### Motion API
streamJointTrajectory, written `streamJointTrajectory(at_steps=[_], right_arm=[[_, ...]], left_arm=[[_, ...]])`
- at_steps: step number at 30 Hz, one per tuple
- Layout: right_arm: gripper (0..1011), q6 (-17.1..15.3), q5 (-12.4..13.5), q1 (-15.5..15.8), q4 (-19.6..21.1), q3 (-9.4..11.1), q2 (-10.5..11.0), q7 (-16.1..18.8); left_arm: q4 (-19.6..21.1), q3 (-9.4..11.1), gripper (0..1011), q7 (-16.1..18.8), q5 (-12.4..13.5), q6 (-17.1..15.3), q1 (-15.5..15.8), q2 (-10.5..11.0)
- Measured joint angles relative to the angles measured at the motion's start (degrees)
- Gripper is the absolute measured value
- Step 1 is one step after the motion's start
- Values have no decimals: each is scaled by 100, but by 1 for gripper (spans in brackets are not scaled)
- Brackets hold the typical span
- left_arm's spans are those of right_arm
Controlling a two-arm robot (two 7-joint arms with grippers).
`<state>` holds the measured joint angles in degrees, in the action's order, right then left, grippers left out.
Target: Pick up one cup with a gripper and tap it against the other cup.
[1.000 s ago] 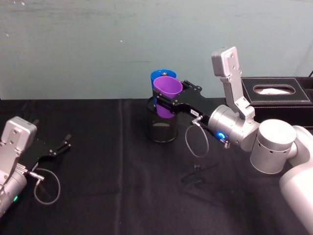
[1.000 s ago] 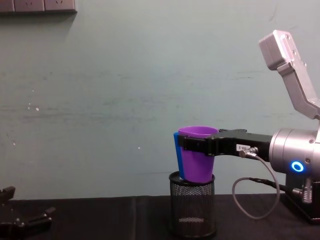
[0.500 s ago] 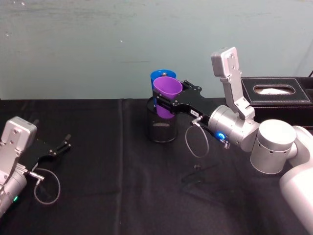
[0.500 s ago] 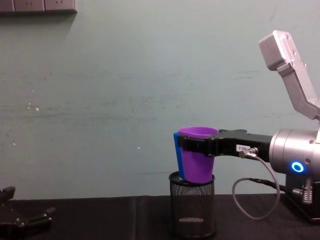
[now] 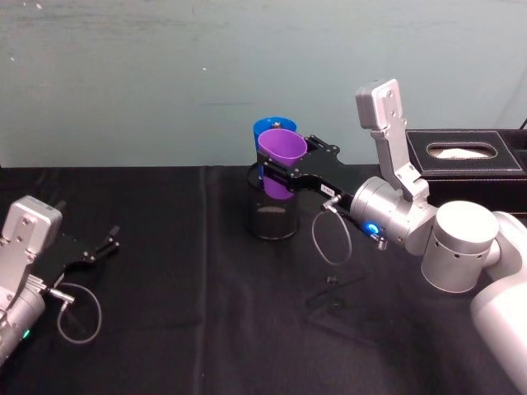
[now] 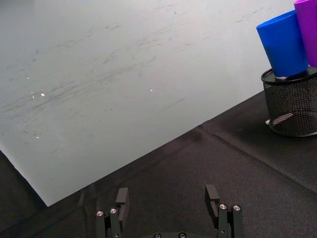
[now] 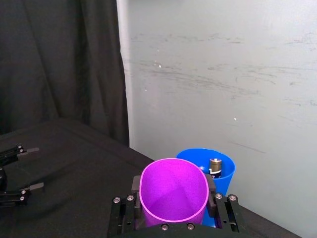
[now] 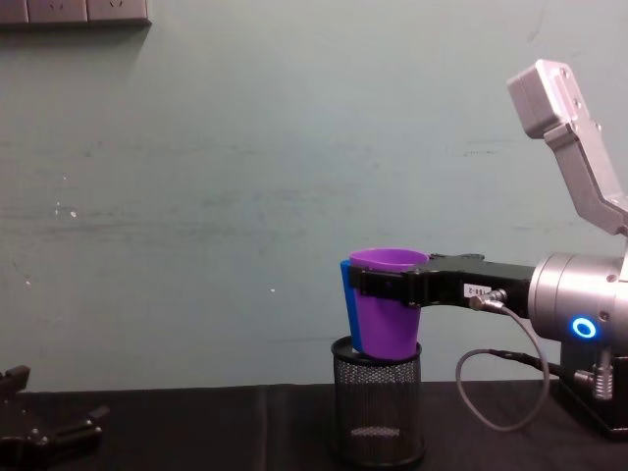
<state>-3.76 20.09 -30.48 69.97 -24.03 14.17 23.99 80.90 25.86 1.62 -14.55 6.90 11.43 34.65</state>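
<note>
The right gripper (image 5: 286, 160) pinches the purple cup (image 8: 388, 329) near its rim. The cup is upright, mouth up, long axis vertical, just above the mesh holder (image 8: 378, 412) and apparently touching the blue cup (image 6: 285, 44) standing on it. A harder push might tip that cup or topple the holder. The left gripper (image 6: 167, 195) rests spread, well left of the holder.

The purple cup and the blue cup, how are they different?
The purple cup is held in the right gripper; the blue cup sits on the black mesh holder with no gripper on it. The purple cup looks empty; the blue cup has a small dark thing inside. Both are smooth, handleless, upright and side by side. The left gripper rests open on the robot's left.
</note>
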Motion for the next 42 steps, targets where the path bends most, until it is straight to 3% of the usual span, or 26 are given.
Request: streamJointTrajectory(at_steps=[42], right_arm=[[722,0,0,0,0,0,0,0]], left_arm=[[0,0,1000,0,0,0,0,0]])
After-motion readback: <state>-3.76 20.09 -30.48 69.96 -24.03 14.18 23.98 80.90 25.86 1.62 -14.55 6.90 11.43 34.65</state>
